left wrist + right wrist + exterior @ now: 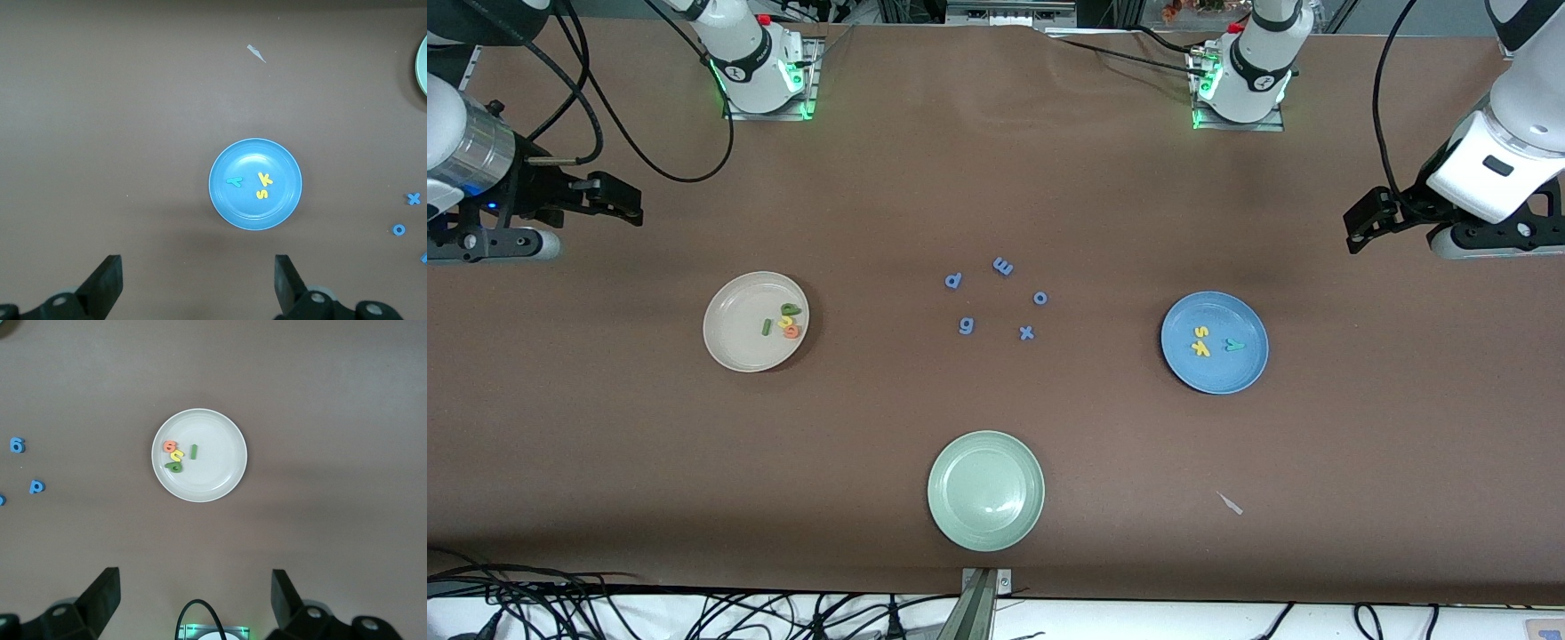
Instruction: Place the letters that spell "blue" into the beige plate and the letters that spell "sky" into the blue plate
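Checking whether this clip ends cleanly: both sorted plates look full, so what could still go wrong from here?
1. In the beige plate, the b, u and e lie bunched and may overlap; a count could miss one.
2. Five blue letters lie on the table between the plates; a further grab would missort.

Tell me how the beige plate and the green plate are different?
The beige plate holds four small letters; the green plate holds nothing. The beige plate sits toward the right arm's end; the green plate sits nearer the front camera, mid-table. Both are round, shallow and similar in size.
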Controlling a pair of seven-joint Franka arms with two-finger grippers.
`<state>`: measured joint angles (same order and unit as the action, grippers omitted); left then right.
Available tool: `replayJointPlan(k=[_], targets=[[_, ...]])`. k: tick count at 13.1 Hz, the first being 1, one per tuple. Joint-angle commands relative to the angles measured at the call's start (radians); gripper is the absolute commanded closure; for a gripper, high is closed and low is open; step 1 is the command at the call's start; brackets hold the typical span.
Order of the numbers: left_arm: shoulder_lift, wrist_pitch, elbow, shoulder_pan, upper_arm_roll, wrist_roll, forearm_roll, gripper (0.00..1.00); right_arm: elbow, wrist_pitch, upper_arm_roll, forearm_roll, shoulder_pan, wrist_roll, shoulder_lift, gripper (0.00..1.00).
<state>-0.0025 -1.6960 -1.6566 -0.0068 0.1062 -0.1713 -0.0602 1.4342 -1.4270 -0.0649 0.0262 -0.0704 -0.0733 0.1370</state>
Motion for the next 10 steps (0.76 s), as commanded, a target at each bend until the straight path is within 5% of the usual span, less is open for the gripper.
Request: replayJointPlan(k=[1, 10], targets=[[-0.016, 0.024, -0.015, -0.012, -0.017, 0.019, 0.033, 0.00, 0.000, 0.007, -0.009, -0.012, -0.003, 0.000, -0.011, 0.00], [-0.016, 0.088, 0.006, -0.012, -0.025, 0.116, 0.068, 0.00, -0.006, 0.011, 0.040, -0.014, 0.009, 0.020, -0.013, 0.00]])
